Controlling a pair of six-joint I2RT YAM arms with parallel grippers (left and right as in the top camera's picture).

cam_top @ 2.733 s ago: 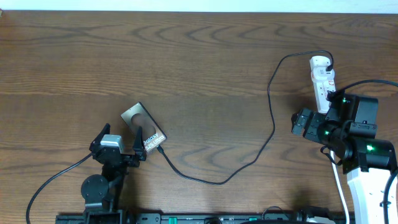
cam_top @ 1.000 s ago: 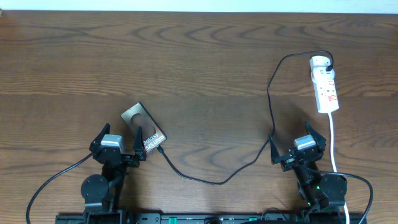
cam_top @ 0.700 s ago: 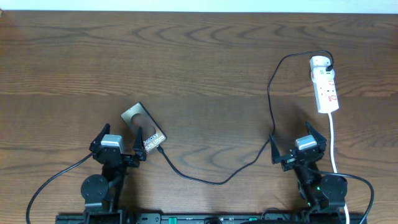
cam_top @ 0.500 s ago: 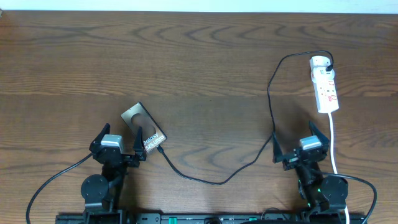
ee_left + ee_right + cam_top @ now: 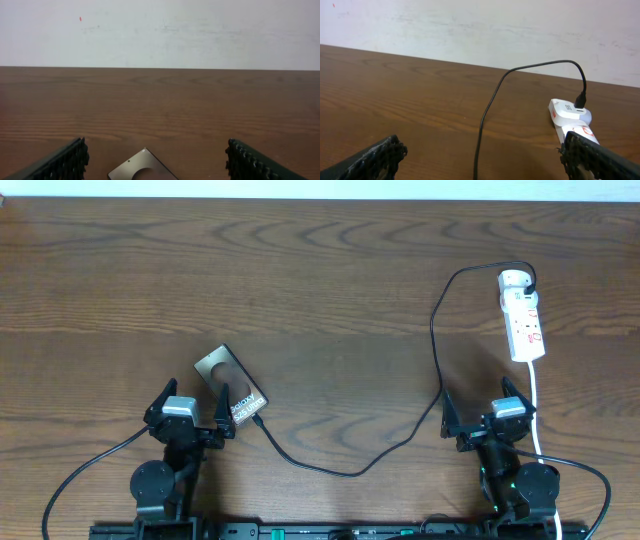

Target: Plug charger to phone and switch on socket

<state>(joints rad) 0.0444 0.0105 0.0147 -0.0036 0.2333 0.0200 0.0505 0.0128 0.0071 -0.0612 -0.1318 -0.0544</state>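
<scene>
Left tool [image 5: 192, 398] sits at the near edge of the worktop [image 5: 320, 280] with its jaws spread wide and nothing held. The right tool [image 5: 481, 404] sits likewise at the near right, jaws apart and empty. Both arms are folded low, a posture that reads as parked rather than reaching.

Phone [image 5: 240, 390] lies flat, turned at an angle, just ahead of the left tool. In the left wrist view its far corner shows low between the two fingers [image 5: 62, 162], apart from both. This placement puts the phone within the left arm's reach for steadying.

Charger [image 5: 436, 350] meets the phone at its near right edge, where the small black tip touches it. Whether the tip is fully seated cannot be told. From there the cable sags toward the near edge, climbs past the right tool and arcs over to the socket [image 5: 523, 320]. The slack loop keeps the cable from tugging the phone.

The socket lies well apart from the phone at the far right, its white cord [image 5: 536, 405] running down beside the right tool. In the right wrist view the cable's far end stands in the rounded end. Red marks [image 5: 528, 300] show on the top face, but the switch position cannot be read.

Judgement: both cable ends appear connected, so the task looks at or near completion, pending confirmation of the switch
</scene>
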